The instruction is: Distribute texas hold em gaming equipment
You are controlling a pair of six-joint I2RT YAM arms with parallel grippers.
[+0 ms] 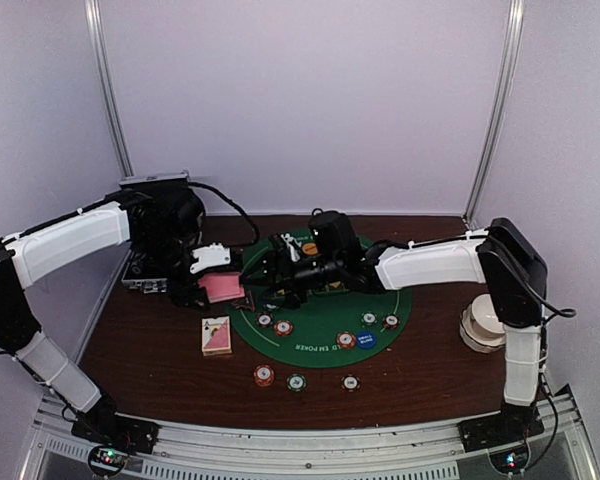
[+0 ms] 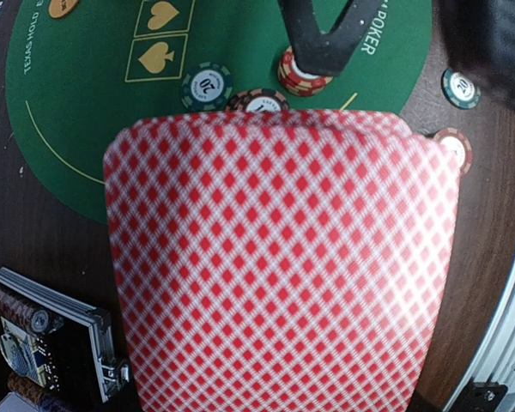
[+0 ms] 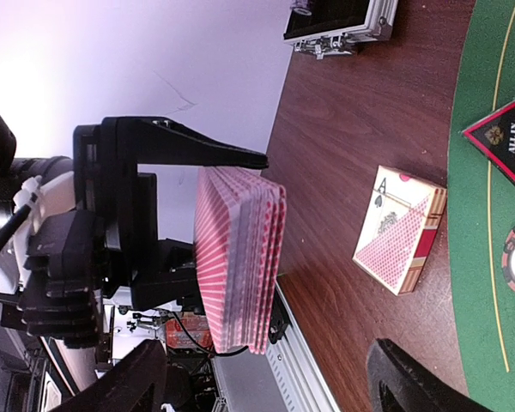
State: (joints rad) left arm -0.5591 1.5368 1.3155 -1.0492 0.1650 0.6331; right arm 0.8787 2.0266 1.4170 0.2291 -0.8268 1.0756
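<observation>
Left tool (image 1: 213, 286): I log it clamped on a stack of red-backed playing cards (image 3: 240, 257). The stack is held clear of the tabletop (image 1: 160, 360), just off the left rim of the green felt mat (image 1: 320, 305).
Silver-edged case (image 1: 145, 272): on the tabletop at the left rear, beside that tool.
Card box (image 1: 217, 335): lying flat on the wood near the mat's left edge, apart from the held stack.
Right tool (image 1: 262, 272): jaws spread wide, gripping nothing, tips aimed at the stack. I cannot tell whether they touch it.
Black-red triangle (image 3: 506, 142): on the felt.
Poker chips (image 1: 283, 327): several on the mat.
Row of three chips (image 1: 296, 382): on bare wood in front of the mat.
Blue marker disc (image 1: 366, 340): on the mat, just beside a red chip (image 1: 346, 340).
Orange disc (image 1: 309, 248): at the mat's far edge.
</observation>
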